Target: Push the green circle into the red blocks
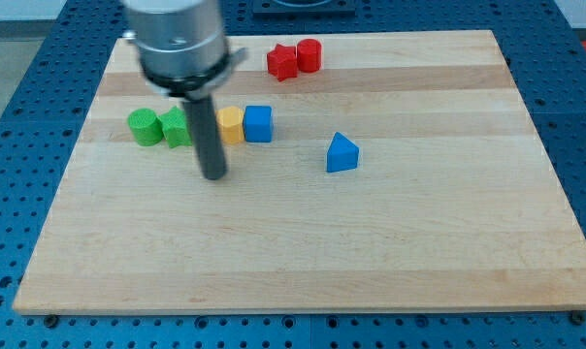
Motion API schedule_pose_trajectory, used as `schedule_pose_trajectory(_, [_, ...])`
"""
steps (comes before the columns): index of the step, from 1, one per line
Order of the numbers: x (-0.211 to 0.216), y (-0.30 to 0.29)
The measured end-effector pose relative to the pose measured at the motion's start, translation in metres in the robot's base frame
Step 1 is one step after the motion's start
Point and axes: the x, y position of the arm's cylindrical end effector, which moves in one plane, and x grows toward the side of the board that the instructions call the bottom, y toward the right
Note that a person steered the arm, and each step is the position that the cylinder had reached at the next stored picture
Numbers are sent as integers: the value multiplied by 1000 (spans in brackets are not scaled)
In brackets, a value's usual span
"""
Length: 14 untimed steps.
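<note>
green circle: far left of the row, up-left of my tip, near but not touching it. Round, low, flat-bottomed.
green block: second green piece, touching the circle's right side, partly behind the rod; shape unclear. Just above-left of my tip.
my tip: rod end down on the bench, just below the row, under the gap between green block and yellow block. Touching no block as far as I can tell.
pincer: none on this rig, only a plain rod, so nothing spread, pressed or pinching; state cannot be told.
yellow block: just above-right of my tip, almost fully in view, touching the blue cube.
blue cube: right end of the row, up-right of my tip.
red blocks: two, touching, near the bench's top edge, well up-right of my tip. Left one star-like, right one rounder.
blue triangle: alone, right of my tip, slightly higher, apart from all else.
bench: wooden board, bare over its lower half.
handling: circle looks light, stiff and hard, should slide easily on wood. Round side will likely roll off the rod if struck off-centre.
contact spot: no grasp possible; push on the circle's lower-left side, aimed up-right at the reds.
risk: green block sits in the way on the right; it may get dragged along.
</note>
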Motion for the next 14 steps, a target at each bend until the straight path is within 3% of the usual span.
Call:
schedule_pose_trajectory(3, [-35, -107])
schedule_pose_trajectory(6, [-72, -73])
schedule_pose_trajectory(8, [-126, -69])
schedule_pose_trajectory(10, [-160, -23])
schedule_pose_trajectory(12, [-165, 27])
schedule_pose_trajectory(14, [-137, 27])
